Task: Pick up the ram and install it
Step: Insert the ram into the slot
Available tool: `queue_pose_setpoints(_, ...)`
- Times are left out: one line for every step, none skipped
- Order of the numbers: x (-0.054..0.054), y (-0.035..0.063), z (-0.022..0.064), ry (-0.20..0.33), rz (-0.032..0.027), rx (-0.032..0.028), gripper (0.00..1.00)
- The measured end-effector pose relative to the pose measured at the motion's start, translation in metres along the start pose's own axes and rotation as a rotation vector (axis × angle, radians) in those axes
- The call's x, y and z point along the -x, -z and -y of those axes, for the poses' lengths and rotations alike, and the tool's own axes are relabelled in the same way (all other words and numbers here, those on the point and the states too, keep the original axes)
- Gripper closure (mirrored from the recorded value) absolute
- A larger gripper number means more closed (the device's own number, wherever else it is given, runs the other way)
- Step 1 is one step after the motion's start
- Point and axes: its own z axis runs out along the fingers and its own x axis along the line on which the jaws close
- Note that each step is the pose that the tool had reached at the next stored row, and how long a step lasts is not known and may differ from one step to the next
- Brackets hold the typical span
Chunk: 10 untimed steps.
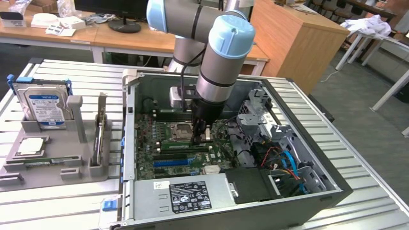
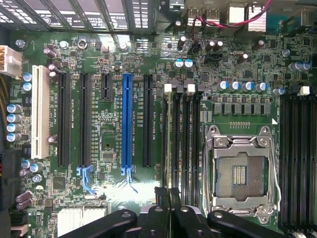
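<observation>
My gripper [image 1: 203, 136] reaches down into the open computer case [image 1: 332, 187]. It hangs just over the motherboard [image 1: 167, 158], beside the silver processor socket [image 1: 179, 128]. In the wrist view the gripper [image 2: 166, 194] has its two dark fingertips [image 2: 159, 192] pressed together. They sit at the end of the long black memory slots [image 2: 181, 144] with white end clips [image 2: 167, 88]. I cannot tell whether anything thin sits between the tips. A ram [image 1: 99, 132], long and narrow, stands on its edge in the grey holder [image 1: 57, 167] at the exterior view's left, well away from the gripper.
A silver hard drive [image 1: 43, 106] with a blue-white label stands in the grey holder, with a square chip [image 1: 30, 146] lying in front of it. Inside the case are a blue expansion slot [image 2: 127, 119], the power supply [image 1: 185, 194], loose cables [image 1: 288, 165] and a drive cage [image 1: 259, 112].
</observation>
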Motion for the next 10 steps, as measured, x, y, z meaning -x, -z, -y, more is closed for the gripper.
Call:
queue_pose_setpoints(0.0, 0.0, 0.0, 0.002, -0.0001, 0.0001, 0.88)
queue_pose_setpoints(0.0, 0.0, 0.0001, 0.004, -0.0001, 0.0002, 0.88)
queue_pose_setpoints(0.0, 0.0, 0.0001, 0.005, -0.0001, 0.0003, 0.88)
queue_pose_setpoints(0.0001, -0.0002, 0.0002, 0.007, 0.0005, 0.0, 0.88)
queue_pose_setpoints(0.0001, -0.0002, 0.0002, 0.008, 0.0004, 0.0002, 0.88)
queue_pose_setpoints(0.0001, -0.0001, 0.0002, 0.008, 0.0002, 0.0003, 0.88)
queue_pose_setpoints(0.0001, -0.0001, 0.0002, 0.009, 0.0001, 0.0004, 0.88)
queue_pose_setpoints(0.0, 0.0, 0.0002, 0.009, -0.0001, 0.0005, 0.88)
queue_pose_setpoints(0.0, 0.0, 0.0002, 0.009, 0.0, 0.0005, 0.88)
queue_pose_setpoints(0.0, 0.0, 0.0002, 0.009, -0.0001, 0.0004, 0.88)
